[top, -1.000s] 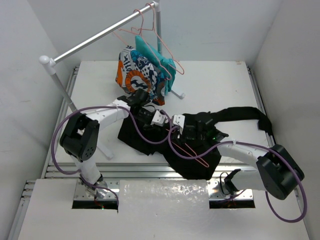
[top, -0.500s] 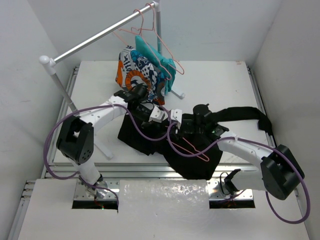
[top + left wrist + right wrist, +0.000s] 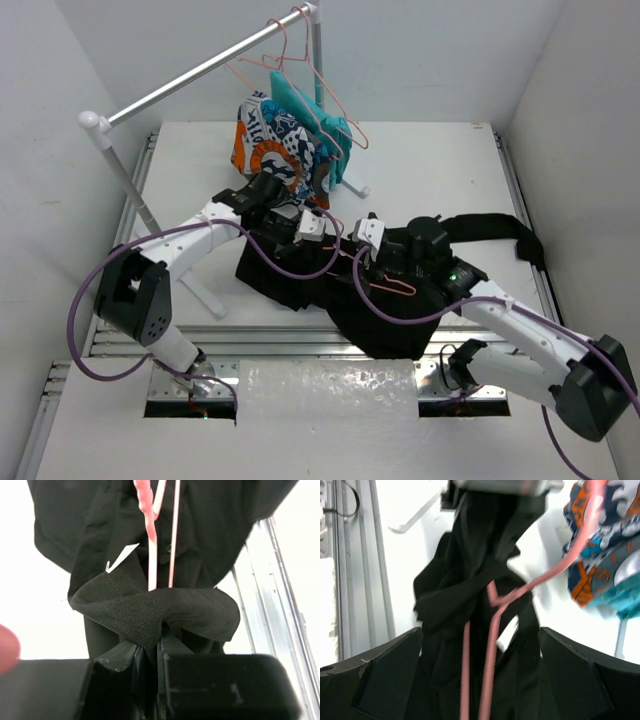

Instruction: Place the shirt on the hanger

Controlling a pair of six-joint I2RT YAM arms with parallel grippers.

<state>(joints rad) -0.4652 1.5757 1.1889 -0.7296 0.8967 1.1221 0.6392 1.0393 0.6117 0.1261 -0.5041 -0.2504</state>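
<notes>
Slippage looks the danger: left claw (image 3: 150, 650) pinches shut on a shirt (image 3: 190, 540) fold, right claw (image 3: 480, 630) gapes wide around the hanger (image 3: 492, 645), which could slide free onto the desk (image 3: 440, 170).

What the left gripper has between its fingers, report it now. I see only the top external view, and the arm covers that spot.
Observer: In the left wrist view, the left gripper is shut on a fold of the black shirt.
Operator: Give me the right gripper too.
Observer: The right gripper is open, with its fingers wide apart. Two wires of the pink hanger run between them and touch neither in that view.
Operator: Locate the collar label.
Observer: A small white label shows just beyond the pinched fold, left of the hanger wires.
</notes>
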